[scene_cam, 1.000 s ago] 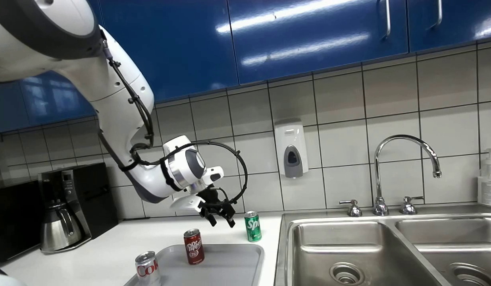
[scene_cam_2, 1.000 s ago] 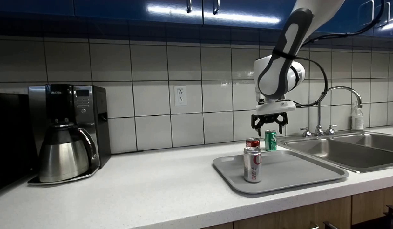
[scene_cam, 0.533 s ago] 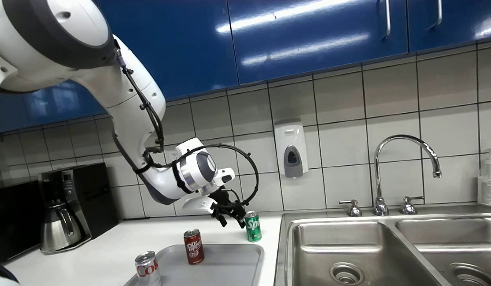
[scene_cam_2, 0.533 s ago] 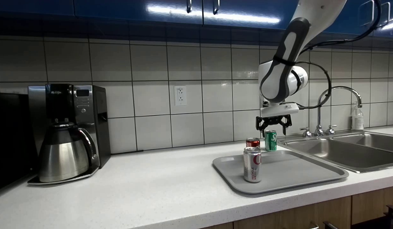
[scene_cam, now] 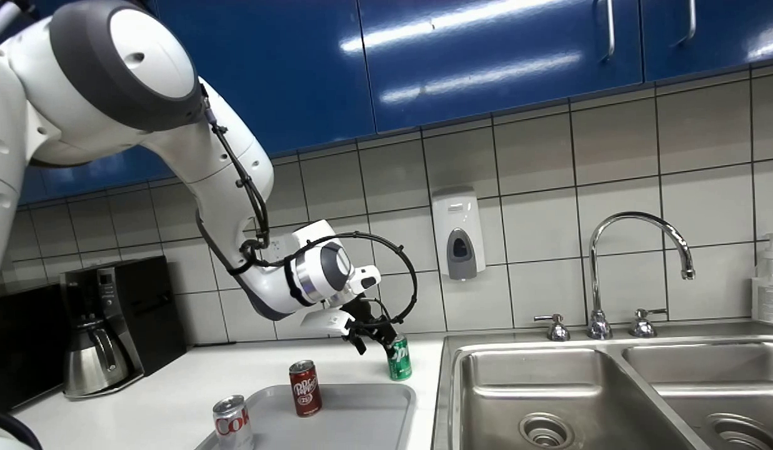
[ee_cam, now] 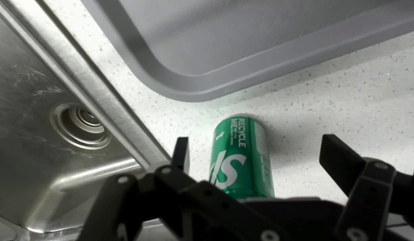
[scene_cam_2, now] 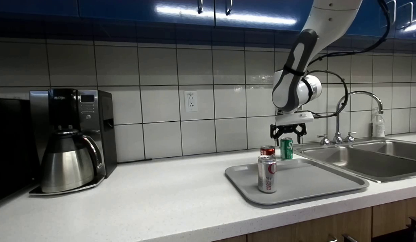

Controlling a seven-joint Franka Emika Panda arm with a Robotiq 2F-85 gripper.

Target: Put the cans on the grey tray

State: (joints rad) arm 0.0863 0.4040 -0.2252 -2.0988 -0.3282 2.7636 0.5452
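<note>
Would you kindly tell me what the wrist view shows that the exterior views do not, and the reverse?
Only the wrist view: readable RECYCLE ME lettering on the green can.

Only the exterior views: the silver-white can and the dark red can, both standing on the grey tray, and the coffee pot; all three appear in both exterior views.

Shared by all: the green can standing on the counter, off the tray; part of that tray; the open gripper; and part of the steel sink.
</note>
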